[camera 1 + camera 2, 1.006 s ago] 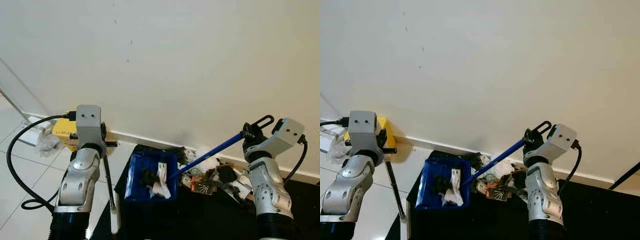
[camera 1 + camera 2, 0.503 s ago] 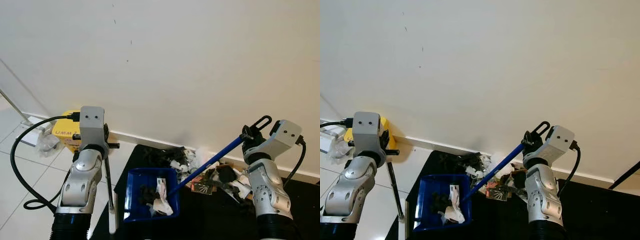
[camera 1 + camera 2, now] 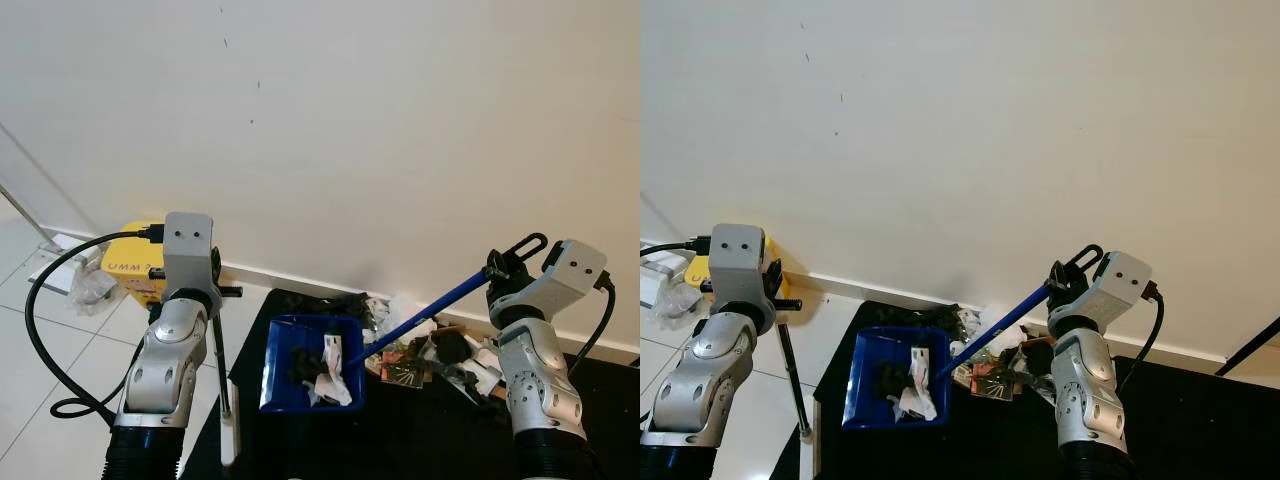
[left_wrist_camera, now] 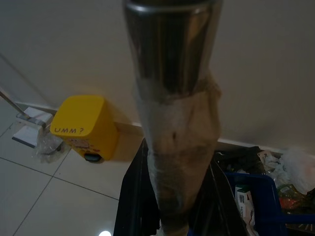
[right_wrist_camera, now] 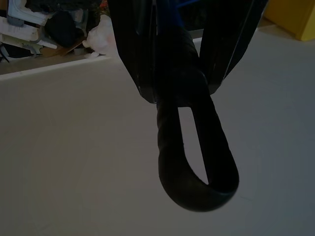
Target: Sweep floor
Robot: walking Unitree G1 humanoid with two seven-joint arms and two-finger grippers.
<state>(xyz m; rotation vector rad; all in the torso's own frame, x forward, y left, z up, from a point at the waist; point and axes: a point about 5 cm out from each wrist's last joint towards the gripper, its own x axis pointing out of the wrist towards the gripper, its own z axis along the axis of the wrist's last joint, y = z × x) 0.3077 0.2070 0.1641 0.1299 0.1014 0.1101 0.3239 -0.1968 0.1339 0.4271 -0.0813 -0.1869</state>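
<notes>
Yellow box (image 3: 128,272) marked "UMM", blue dustpan (image 3: 312,366), blue dustpan handle (image 3: 430,310)

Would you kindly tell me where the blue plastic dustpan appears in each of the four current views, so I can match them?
Left eye view: blue plastic dustpan lower centre, on the black mat.
Right eye view: lower left of centre, holding scraps.
Left wrist view: a blue corner beside the steel handle.
Right wrist view: I cannot make it out.
Shared landmark: yellow box against the wall, also in the left wrist view.
</notes>
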